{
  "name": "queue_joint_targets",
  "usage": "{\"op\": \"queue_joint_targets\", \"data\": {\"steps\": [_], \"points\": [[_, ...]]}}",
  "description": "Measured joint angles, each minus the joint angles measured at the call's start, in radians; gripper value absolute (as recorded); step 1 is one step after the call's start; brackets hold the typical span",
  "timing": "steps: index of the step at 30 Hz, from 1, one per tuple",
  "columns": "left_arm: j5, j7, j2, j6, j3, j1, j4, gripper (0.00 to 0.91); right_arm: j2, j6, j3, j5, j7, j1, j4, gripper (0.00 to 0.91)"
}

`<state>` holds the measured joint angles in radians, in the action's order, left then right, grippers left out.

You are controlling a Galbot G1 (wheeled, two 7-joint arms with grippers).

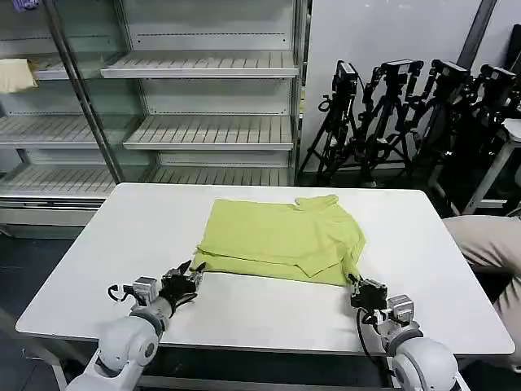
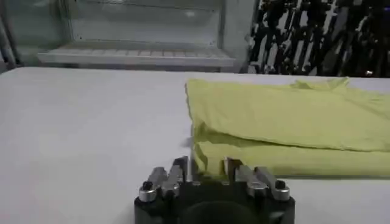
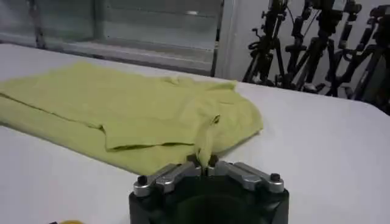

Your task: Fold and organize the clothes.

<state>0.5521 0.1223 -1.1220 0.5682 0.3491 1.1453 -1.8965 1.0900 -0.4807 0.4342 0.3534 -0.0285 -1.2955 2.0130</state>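
The clothes are one lime yellow-green shirt, lying folded in the middle of the white table with its collar at the far right. My left gripper is low over the table at the shirt's near-left corner. It is open, and in the left wrist view the corner of the shirt sits between the spread fingers of the left gripper. My right gripper is at the near-right corner. In the right wrist view the right gripper is shut on a pinched-up ridge of the shirt.
Empty metal shelves stand behind the table, with a pale cream cloth on one at the far left. Black tripods crowd the back right. A person's knee reaches the table's right edge.
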Motion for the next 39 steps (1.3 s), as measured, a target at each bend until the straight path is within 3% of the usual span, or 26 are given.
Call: {"op": "queue_joint_targets", "data": {"steps": [14, 32, 33, 34, 35, 39], "points": [[-0.065, -0.022, 0.014, -0.017, 0.026, 0.095, -0.077, 0.0, -0.013, 0.009, 0.015, -0.002, 0.006, -0.06, 0.053, 0.0], [-0.078, -0.019, 0.059, -0.033, 0.166, 0.379, -0.292, 0.02, -0.013, 0.035, 0.072, -0.024, 0.011, -0.262, 0.191, 0.0], [-0.078, -0.019, 0.059, -0.033, 0.17, 0.39, -0.301, 0.907, -0.012, 0.037, 0.072, -0.026, 0.012, -0.271, 0.195, 0.0], [-0.078, -0.019, 0.058, -0.033, 0.174, 0.399, -0.307, 0.907, -0.01, 0.039, 0.072, -0.029, 0.012, -0.281, 0.199, 0.252], [-0.079, -0.019, 0.058, -0.034, 0.178, 0.407, -0.315, 0.907, -0.008, 0.041, 0.072, -0.032, 0.012, -0.288, 0.202, 0.907], [-0.082, -0.018, 0.057, -0.032, 0.193, 0.435, -0.338, 0.907, -0.003, 0.041, 0.074, -0.044, 0.011, -0.312, 0.22, 0.907]]}}
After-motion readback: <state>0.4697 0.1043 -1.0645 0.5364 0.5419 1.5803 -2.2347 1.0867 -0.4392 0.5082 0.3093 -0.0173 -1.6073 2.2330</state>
